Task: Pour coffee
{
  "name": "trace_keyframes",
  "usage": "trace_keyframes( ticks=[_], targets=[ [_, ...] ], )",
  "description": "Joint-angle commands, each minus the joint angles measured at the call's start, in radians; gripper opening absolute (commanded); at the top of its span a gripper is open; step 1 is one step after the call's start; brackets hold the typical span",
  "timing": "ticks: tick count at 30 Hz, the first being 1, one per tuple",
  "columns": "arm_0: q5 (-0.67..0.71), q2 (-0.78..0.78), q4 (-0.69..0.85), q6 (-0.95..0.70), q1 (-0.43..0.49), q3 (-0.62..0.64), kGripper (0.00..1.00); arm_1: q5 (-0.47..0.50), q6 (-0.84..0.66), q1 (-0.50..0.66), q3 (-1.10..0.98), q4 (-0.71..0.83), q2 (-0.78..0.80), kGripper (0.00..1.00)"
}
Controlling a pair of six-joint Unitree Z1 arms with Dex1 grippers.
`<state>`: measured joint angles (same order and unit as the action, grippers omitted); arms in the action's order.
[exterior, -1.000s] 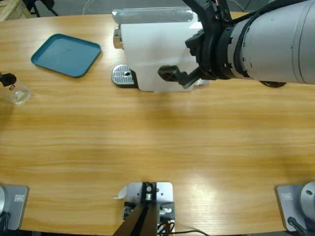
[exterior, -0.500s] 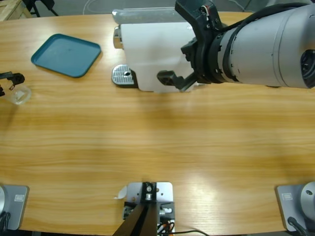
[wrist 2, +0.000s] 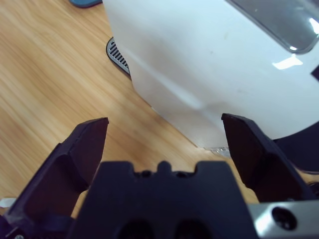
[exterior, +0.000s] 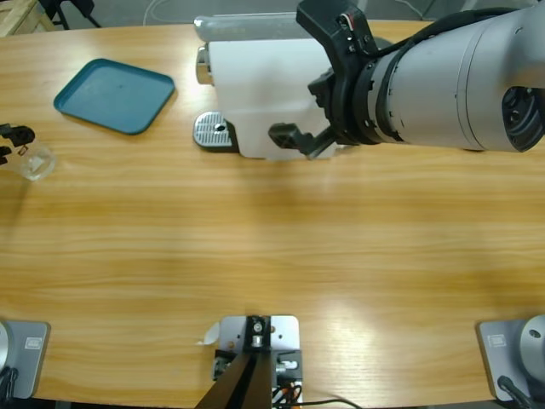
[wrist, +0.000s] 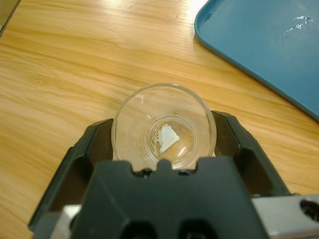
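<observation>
A long, light wooden counter (exterior: pixel 281 247) carries a teal rectangular plastic tray (exterior: pixel 114 95) at its far left and a white box-shaped coffee machine (exterior: pixel 260 94) with a round metal drip grate (exterior: pixel 213 131) at the far middle. The left gripper (wrist: pixel 164 149) has its jaws set closely around a small clear glass cup (wrist: pixel 164 130) standing on the counter near the tray, while the right gripper (wrist 2: pixel 164 137) hangs spread wide and empty beside the machine's white wall. Since a second ago the right arm has shifted slightly leftward over the machine, and the cup has stayed at the left edge.

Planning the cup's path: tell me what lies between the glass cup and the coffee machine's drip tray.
In the high view, only bare table between glass cup and drip tray; the teal tray sits beside that stretch.
</observation>
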<state>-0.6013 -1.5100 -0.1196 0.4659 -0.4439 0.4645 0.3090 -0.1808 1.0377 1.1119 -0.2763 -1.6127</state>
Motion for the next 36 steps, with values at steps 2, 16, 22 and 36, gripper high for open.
trace_keyframes(
  ticks=[2,16,22,36],
  targets=[
    [0.015,-0.035,-0.049,0.003,0.009,-0.051,0.0,0.012,-0.011,0.01,0.014,-0.002,-0.041,1.0],
    [0.38,0.134,-0.103,-0.272,0.08,-0.057,0.0,0.094,-0.01,0.011,0.003,-0.011,0.051,1.0],
    [0.48,0.191,-0.106,-0.418,0.071,-0.03,0.0,0.12,-0.005,0.01,0.004,-0.04,0.136,1.0],
    [1.017,0.099,0.018,-1.058,0.042,0.18,0.0,0.239,0.003,0.01,0.04,-0.29,0.37,1.0]
  ],
)
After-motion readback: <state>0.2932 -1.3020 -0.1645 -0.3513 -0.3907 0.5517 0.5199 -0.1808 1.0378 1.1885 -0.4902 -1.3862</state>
